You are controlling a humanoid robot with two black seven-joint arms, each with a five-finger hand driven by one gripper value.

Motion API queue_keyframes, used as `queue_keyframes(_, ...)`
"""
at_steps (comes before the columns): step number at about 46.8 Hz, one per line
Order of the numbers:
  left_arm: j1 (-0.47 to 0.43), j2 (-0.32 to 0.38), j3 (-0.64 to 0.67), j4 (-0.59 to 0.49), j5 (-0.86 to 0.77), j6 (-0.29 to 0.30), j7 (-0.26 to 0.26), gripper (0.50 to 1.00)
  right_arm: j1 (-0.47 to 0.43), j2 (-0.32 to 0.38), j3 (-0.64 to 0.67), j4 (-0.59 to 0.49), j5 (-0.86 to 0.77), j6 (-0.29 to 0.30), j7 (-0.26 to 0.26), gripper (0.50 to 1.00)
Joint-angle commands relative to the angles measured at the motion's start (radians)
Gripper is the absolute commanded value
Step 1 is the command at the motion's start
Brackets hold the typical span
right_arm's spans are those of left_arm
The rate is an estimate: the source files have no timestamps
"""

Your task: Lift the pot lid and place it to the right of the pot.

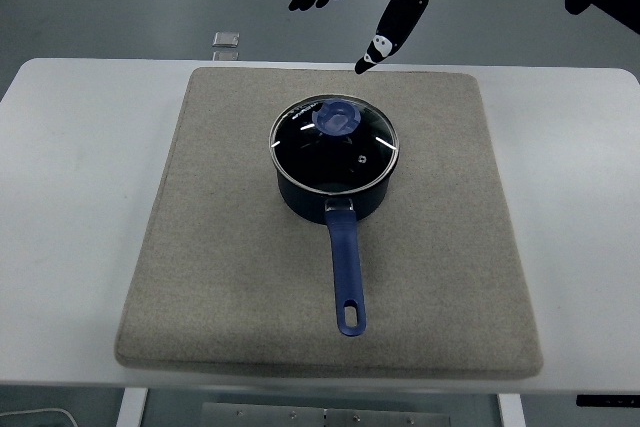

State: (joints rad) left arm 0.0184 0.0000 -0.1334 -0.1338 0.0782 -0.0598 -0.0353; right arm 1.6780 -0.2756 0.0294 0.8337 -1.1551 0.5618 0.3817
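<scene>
A dark blue pot point(331, 195) stands on the grey mat point(210, 247), its blue handle point(346, 277) pointing toward the near edge. A glass lid point(333, 145) with a blue knob point(336, 119) sits on the pot. My right hand point(350, 7), white and black, comes in from the upper right with fingers spread, open and empty. It hovers above and behind the lid, beyond the mat's far edge. The left arm is out of view.
The mat lies on a white table point(70, 197). A small clear square object point(226, 40) lies past the table's far edge at the upper left. Bare mat point(450, 207) shows to the right of the pot.
</scene>
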Motion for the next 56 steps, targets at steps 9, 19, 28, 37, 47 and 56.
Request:
queue_keyframes(9, 0.000, 0.000, 0.000, 0.000, 0.000, 0.000, 0.000, 1.000, -0.004, -0.010, -0.003, 0.087, -0.101, -0.046, 0.006, 0.903)
queue_keyframes(19, 0.000, 0.000, 0.000, -0.001, 0.000, 0.000, 0.000, 1.000, -0.011, 0.012, -0.016, 0.087, -0.152, -0.102, 0.009, 0.901)
queue_keyframes(28, 0.000, 0.000, 0.000, 0.000, 0.000, 0.000, 0.000, 1.000, -0.011, 0.013, -0.062, 0.093, -0.166, -0.164, 0.035, 0.883)
queue_keyframes(37, 0.000, 0.000, 0.000, 0.000, 0.000, 0.000, 0.000, 1.000, -0.001, 0.010, -0.108, 0.119, -0.199, -0.221, 0.085, 0.866)
queue_keyframes(47, 0.000, 0.000, 0.000, 0.000, 0.000, 0.000, 0.000, 1.000, -0.012, -0.002, -0.108, 0.168, -0.198, -0.227, 0.086, 0.870)
queue_keyframes(56, 0.000, 0.000, 0.000, -0.001, 0.000, 0.000, 0.000, 1.000, -0.037, 0.012, -0.109, 0.168, -0.202, -0.232, 0.086, 0.870)
